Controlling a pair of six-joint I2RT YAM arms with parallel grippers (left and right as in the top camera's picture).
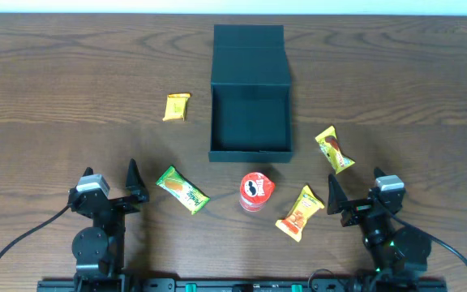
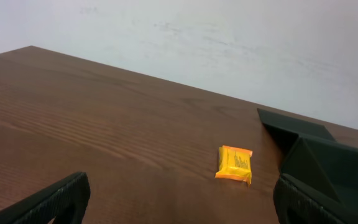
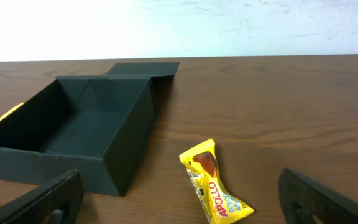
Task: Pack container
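Observation:
The dark teal-black container (image 1: 250, 152) stands open and empty at the table's middle back, its flap lid (image 1: 249, 36) laid flat behind it. It also shows in the right wrist view (image 3: 126, 140) and at the right edge of the left wrist view (image 2: 334, 158). Around it lie an orange packet (image 1: 177, 106) (image 2: 235, 164), a green packet (image 1: 182, 190), a yellow Apollo packet (image 1: 335, 149) (image 3: 213, 186), a yellow-orange packet (image 1: 300, 213) and a small red can (image 1: 256, 192). My left gripper (image 1: 134, 186) (image 2: 179, 208) is open and empty at the front left. My right gripper (image 1: 332, 195) (image 3: 179, 205) is open and empty at the front right.
The brown wooden table ends at a white wall behind (image 2: 229, 43). Both arm bases sit at the front edge, with black cables (image 1: 14, 243) trailing off to the sides.

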